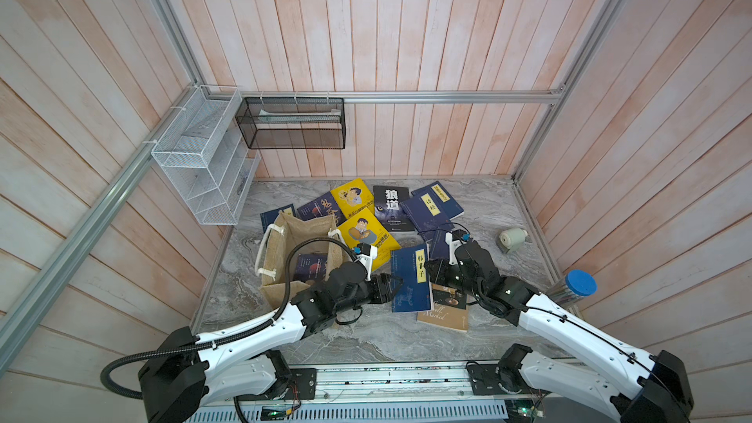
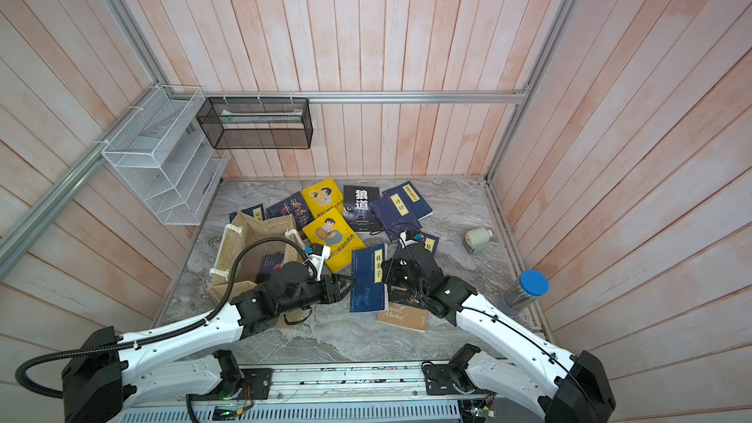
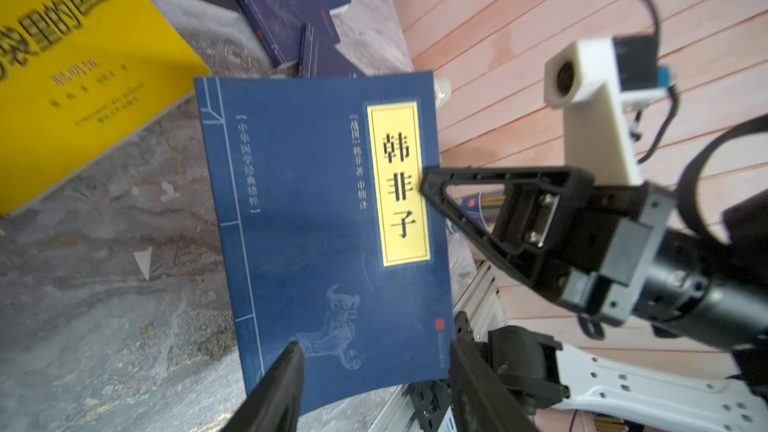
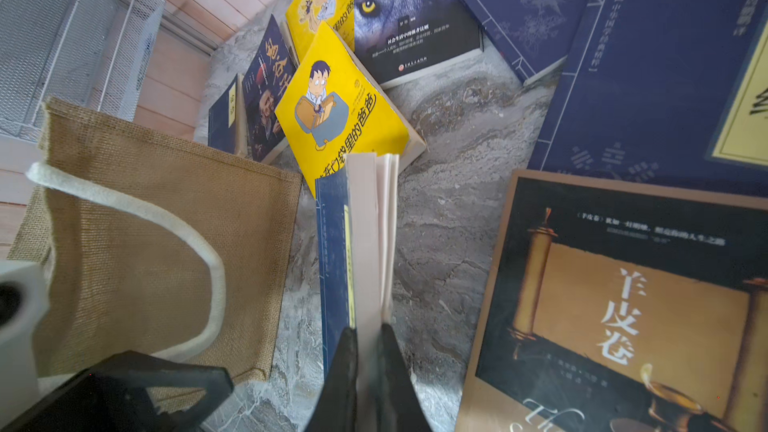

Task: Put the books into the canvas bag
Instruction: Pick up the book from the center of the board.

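Holding one dark book, canvas bag stands upright.

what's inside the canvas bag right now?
One dark book with a red spot lies inside the canvas bag. The left arm covers the near part, so more there cannot be told.

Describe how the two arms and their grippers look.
The left arm and right arm have white shells with black joints. A black corrugated hose runs along the left one. The left gripper and right gripper have black triangular open-frame fingers; a white camera mount sits behind each.
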You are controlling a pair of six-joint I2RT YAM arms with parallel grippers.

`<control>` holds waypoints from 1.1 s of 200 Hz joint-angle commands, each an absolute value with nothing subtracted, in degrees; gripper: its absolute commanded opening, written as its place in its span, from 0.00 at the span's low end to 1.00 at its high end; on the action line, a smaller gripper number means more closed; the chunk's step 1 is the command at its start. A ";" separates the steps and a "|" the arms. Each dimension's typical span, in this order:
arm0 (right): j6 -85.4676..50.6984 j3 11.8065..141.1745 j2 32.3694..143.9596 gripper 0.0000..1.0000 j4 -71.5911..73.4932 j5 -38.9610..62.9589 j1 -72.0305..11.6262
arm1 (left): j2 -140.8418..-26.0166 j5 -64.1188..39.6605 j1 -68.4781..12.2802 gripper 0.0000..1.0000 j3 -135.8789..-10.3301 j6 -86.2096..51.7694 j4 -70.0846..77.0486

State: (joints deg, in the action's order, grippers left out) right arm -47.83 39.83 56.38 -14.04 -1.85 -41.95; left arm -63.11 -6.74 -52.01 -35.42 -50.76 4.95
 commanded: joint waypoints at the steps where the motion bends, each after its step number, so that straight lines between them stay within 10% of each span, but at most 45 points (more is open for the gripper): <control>1: -45.98 43.13 54.61 0.00 -13.27 -4.67 -42.15 | -59.82 -6.74 -49.63 0.60 -37.46 -46.40 2.86; 141: -44.88 62.58 56.85 0.00 -12.43 1.33 -41.74 | -61.16 -40.14 -30.86 0.69 -48.43 -46.91 8.25; 220: -45.82 65.22 58.90 0.00 -12.77 4.46 -41.33 | -60.92 -29.84 -29.89 0.69 -45.53 -49.11 3.96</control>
State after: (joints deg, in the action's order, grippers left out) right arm -45.45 61.93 58.76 -13.85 2.90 -41.82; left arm -61.45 -35.35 -30.46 -47.05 -49.12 8.23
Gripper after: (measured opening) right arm 0.092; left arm 0.689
